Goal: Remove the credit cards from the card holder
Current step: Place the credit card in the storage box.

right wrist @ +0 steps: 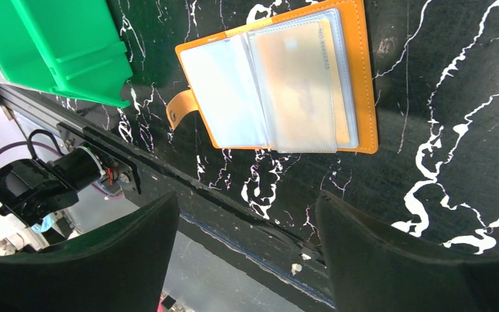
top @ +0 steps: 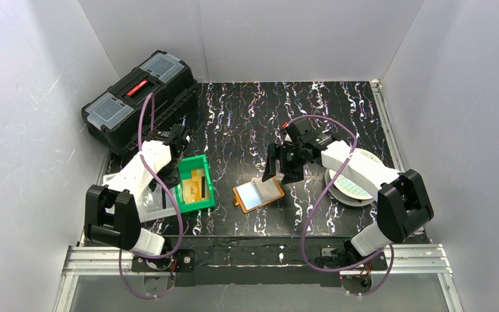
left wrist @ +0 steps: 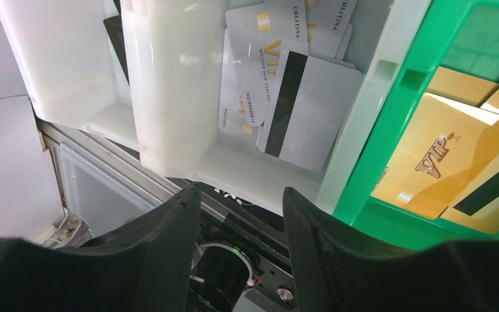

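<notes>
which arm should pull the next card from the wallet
Right. The right gripper, open, hovers beside the open wallet with a card showing; the left gripper is off by the green bin.

orange card holder [right wrist: 279,78] lies open, flat; gold credit cards [left wrist: 442,156] in green bin [left wrist: 390,136].

Gold credit cards [left wrist: 442,162] in green bin [left wrist: 390,123], silver cards [left wrist: 312,110] in white tray [left wrist: 169,84], jaws parted
</notes>
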Tool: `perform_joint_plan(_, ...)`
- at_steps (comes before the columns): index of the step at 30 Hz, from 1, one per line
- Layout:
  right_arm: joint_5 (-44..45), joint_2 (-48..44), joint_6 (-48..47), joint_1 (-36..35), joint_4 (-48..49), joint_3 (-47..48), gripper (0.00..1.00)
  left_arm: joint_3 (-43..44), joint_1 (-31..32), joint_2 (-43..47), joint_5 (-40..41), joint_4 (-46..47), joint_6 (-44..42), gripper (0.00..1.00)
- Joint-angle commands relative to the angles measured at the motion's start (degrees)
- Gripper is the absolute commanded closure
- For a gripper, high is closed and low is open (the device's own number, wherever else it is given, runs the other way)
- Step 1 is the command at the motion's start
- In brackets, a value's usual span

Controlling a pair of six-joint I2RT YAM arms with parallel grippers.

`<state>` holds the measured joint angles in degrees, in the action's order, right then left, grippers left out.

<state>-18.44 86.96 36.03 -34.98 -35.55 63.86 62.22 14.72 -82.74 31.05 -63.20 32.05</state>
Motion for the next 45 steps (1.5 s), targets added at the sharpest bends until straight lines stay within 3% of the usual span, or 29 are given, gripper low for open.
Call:
perform_joint_plan(1, 1.2, -2.0, -0.9, 0.1, -0.5, 0.3, 0.12, 1.4, -0.3, 3.7, -1.2, -0.7, -0.5, 0.49)
perform_joint_plan(6, 2.9, -1.9, -0.9, 0.1, -1.2, 0.5, 0.02, 3.7, -0.4, 7.1, -7.2, -0.3, -1.6, 0.44)
perform_joint_plan(15, 6.8, 0.6, -0.5, 0.1, -2.3, 2.4, 0.02, 8.8, -0.3, 12.5, -24.8, 5.1, -5.5, 0.42)
perform_joint_plan(21, 8.7, 2.6, 1.1, 0.2, -2.4, 3.5, 0.02, 11.1, 0.2, 10.6, -38.0, 9.7, -4.6, 0.43)
perform_joint_plan(25, 10.3, 2.5, 2.5, 0.4, -2.2, 3.9, 0.02, 13.5, 5.7, 5.0, -39.6, 12.9, -2.4, 0.43)
perform_joint_plan(31, 12.1, -0.3, 3.9, 2.8, -2.8, 1.8, 0.02, 19.3, 14.4, -10.4, -36.7, 18.3, 4.0, 0.43)
perform_joint_plan(38, 13.9, -7.5, 4.1, 6.0, -2.6, -4.6, 0.02, 23.5, 16.1, -25.4, -36.9, 24.2, 6.8, 0.46)
perform_joint_plan(45, 14.6, -12.6, 3.6, 7.7, -3.1, -7.4, 0.02, 24.8, 18.5, -32.4, -37.1, 26.4, 7.8, 0.49)
